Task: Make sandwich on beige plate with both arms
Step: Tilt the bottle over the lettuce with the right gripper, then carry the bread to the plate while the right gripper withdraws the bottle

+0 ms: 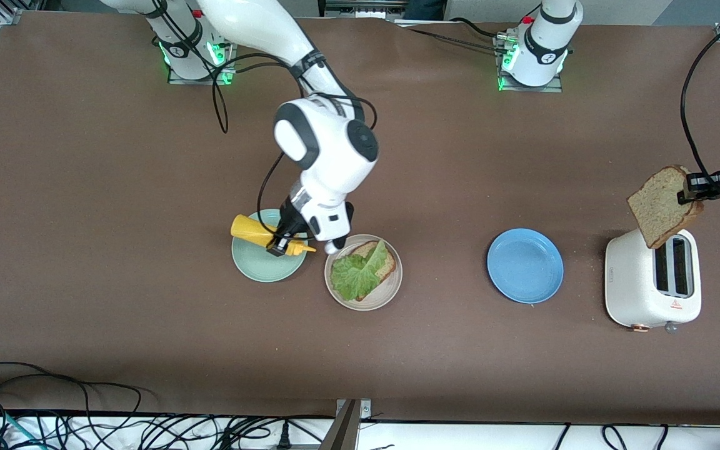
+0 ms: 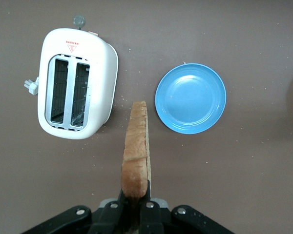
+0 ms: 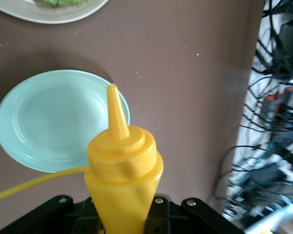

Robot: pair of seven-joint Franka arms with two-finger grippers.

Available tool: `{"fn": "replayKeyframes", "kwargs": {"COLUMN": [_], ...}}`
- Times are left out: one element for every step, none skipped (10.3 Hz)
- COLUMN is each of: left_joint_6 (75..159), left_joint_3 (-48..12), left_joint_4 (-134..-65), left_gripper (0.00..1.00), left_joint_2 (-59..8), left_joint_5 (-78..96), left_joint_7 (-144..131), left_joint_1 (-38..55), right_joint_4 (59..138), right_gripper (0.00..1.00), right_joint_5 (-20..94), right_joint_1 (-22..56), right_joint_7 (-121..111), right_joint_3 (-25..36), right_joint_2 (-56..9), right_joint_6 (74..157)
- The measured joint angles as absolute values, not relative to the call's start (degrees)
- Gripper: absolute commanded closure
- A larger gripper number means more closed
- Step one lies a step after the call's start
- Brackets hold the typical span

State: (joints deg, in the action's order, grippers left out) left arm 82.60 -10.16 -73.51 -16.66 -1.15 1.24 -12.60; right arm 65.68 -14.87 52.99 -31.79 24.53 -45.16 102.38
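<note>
On the beige plate (image 1: 391, 292) lies a brown bread slice (image 1: 387, 265) with a ruffled green lettuce leaf (image 1: 355, 274) on top. Beside it, over the mint-green plate (image 1: 254, 265), my right gripper (image 1: 285, 240) is shut on a yellow squeeze bottle (image 1: 252, 230) held on its side, nozzle toward the beige plate. In the right wrist view the bottle (image 3: 123, 170) fills the gripper (image 3: 124, 217). My left gripper (image 1: 691, 190) is shut on a second bread slice (image 1: 663, 206) over the toaster (image 1: 632, 281). That slice (image 2: 136, 151) shows edge-on in the left gripper (image 2: 136, 200).
A blue plate (image 1: 525, 265) lies between the beige plate and the white two-slot toaster (image 2: 100, 63), and it shows as a blue plate (image 2: 190, 97) in the left wrist view. The mint-green plate (image 3: 44, 122) shows under the bottle. Cables (image 1: 85, 419) run along the table's near edge.
</note>
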Motion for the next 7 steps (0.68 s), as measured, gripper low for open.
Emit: {"fn": "replayKeyframes", "kwargs": {"left_joint_6": [82.59,82.59,82.59,82.62,82.74,83.79,86.30], "left_joint_3": [-10.25,-10.31,-10.44,-10.53,-10.57,-10.63,-10.66], "left_joint_4": [-73.53,-73.58,-73.61,-73.61,-73.61,-73.61,-73.61], "left_gripper": [0.96,0.96,0.96,0.96,0.96,0.96,0.97], "left_joint_2": [-16.86,-17.29,-18.03,-19.10,-20.39,-21.88,-23.35], "left_joint_5": [-0.07,2.30,4.73,6.97,9.61,12.67,15.54], "left_joint_7": [-0.34,-3.60,-7.75,-12.04,-16.05,-20.15,-24.17], "left_joint_1": [-12.01,-11.01,-9.52,-7.51,-5.22,-2.81,-0.54], "right_joint_4": [65.56,65.52,65.49,65.49,65.48,65.51,65.67], "right_gripper": [1.00,1.00,1.00,1.00,1.00,1.00,1.00], "right_joint_5": [-8.83,-2.48,2.79,7.59,12.72,18.55,24.99], "right_joint_1": [50.56,48.07,46.09,44.30,42.45,40.30,37.54], "right_joint_7": [-33.50,-35.79,-37.49,-38.81,-41.28,-45.43,-50.06], "right_joint_3": [24.53,24.55,24.65,24.74,24.75,24.81,24.83], "right_joint_2": [-43.89,-42.85,-42.07,-41.56,-41.19,-41.03,-41.05], "right_joint_6": [102.50,102.96,103.35,103.52,103.63,103.65,103.63]}}
